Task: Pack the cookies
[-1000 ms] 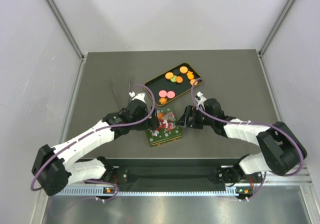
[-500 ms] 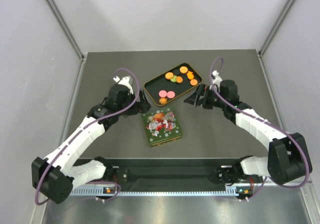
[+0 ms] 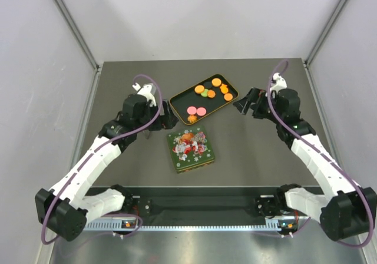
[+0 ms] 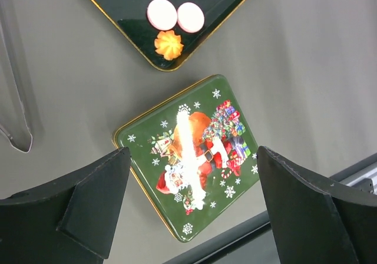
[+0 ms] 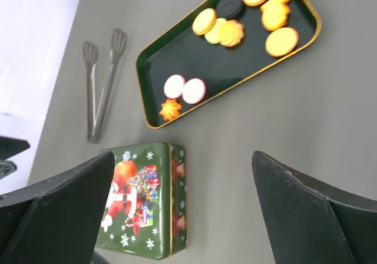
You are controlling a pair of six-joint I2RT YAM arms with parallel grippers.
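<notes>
The cookies (image 3: 207, 91) lie in a shallow dark tray with a gold rim (image 3: 176, 103): several orange, two pink, one green. They also show in the right wrist view (image 5: 241, 13), and the two pink ones (image 4: 175, 15) show in the left wrist view. A closed green tin with a Santa lid (image 3: 189, 151) stands in front of the tray. My left gripper (image 3: 167, 121) is open and empty, raised left of the tray, its fingers framing the tin (image 4: 188, 152). My right gripper (image 3: 244, 104) is open and empty, right of the tray.
Metal tongs (image 5: 100, 93) lie on the table left of the tray, also at the left edge of the left wrist view (image 4: 15, 116). The table's near edge and rail (image 3: 200, 188) run just in front of the tin. Grey walls surround the table.
Both grippers have drawn away from the tin, outward and toward the far side. The left now sits left of the tray, the right beyond its right end. Tin and cookies have not moved.
</notes>
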